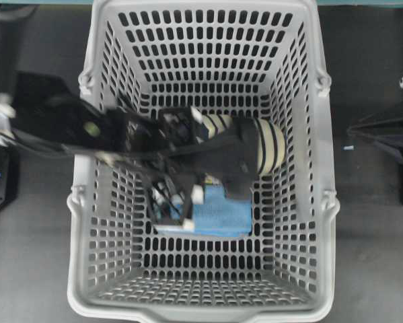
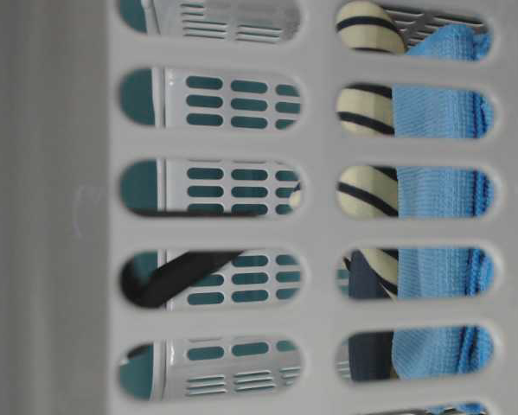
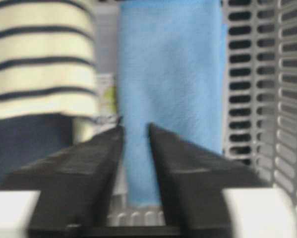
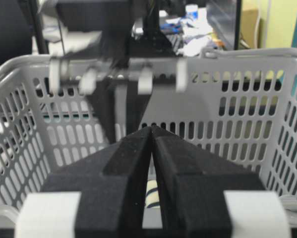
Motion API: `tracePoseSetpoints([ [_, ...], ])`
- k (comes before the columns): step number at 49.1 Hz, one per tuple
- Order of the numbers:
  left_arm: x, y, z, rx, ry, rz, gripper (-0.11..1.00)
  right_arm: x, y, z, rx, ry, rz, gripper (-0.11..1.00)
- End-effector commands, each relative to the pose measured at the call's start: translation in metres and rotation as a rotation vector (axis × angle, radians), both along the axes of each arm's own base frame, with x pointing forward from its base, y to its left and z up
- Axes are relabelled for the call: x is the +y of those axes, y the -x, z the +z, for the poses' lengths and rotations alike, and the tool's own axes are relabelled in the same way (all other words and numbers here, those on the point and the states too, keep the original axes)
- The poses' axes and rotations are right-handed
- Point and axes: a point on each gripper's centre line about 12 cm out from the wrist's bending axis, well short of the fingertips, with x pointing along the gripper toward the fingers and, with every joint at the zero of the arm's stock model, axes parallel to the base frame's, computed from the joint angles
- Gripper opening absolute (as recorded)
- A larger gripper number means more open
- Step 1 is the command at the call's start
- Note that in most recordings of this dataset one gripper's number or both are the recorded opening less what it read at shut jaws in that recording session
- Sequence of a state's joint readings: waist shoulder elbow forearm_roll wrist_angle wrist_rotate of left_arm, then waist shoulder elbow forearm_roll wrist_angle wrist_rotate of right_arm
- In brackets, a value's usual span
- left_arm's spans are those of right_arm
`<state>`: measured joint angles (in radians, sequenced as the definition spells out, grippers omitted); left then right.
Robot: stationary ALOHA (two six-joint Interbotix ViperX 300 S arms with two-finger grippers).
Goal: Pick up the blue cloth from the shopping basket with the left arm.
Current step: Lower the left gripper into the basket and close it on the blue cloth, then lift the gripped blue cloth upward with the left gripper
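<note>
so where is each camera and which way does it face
Overhead: above, looking down into the basket; left arm reaches in, right arm at the edge.
Table-level: low outside, looking through the basket wall; no gripper visible.
Left wrist: down past the left gripper at the cloth.
Right wrist: across the basket past the shut right gripper.
Shared: cloth, slipper.

Inside the basket (image 1: pixel 302 168) on the desk (image 1: pixel 369 222), reaching in from the left wall: left tool (image 3: pixel 136 130). Directly ahead of and under its tips on the basket floor: cloth (image 3: pixel 170 94). Beside the cloth, left of the tool in the wrist view: slipper (image 3: pixel 39 59), touching or nearly touching the cloth's edge. Right of the tool: basket wall, near the cloth. Outside the basket, facing its right wall: right tool (image 4: pixel 152 130).
</note>
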<state>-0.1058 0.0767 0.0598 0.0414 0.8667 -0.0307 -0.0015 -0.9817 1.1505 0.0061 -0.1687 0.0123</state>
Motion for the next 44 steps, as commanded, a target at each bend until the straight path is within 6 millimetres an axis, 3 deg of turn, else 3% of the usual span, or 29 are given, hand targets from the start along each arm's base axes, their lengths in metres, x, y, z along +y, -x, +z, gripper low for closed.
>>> tracePoseSetpoints([
  [1,-0.011,-0.007,0.002,-0.012,-0.001,-0.022,0.32,0.0,-0.001,0.009,-0.026,-0.005,0.001,0.01],
  [9,-0.018,-0.015,-0.013,0.017,-0.003,-0.033,0.73,0.001,0.001,0.009,-0.032,-0.005,0.003,0.01],
  [14,-0.02,-0.018,-0.024,0.037,0.0,-0.027,0.87,0.001,0.002,0.009,-0.034,-0.005,0.003,0.01],
  [24,-0.021,-0.021,-0.059,0.113,0.002,-0.01,0.86,0.001,0.003,0.009,-0.037,-0.005,0.003,0.01],
  [37,-0.021,-0.019,-0.076,0.103,0.003,-0.013,0.84,0.001,0.006,0.008,-0.041,-0.005,0.003,0.01],
  [41,-0.022,-0.018,-0.078,0.109,-0.005,-0.028,0.79,0.0,0.006,0.008,-0.043,-0.006,0.002,0.01],
  [44,-0.023,-0.017,-0.078,0.108,-0.008,-0.034,0.68,0.001,0.006,0.008,-0.041,-0.005,0.003,0.01],
])
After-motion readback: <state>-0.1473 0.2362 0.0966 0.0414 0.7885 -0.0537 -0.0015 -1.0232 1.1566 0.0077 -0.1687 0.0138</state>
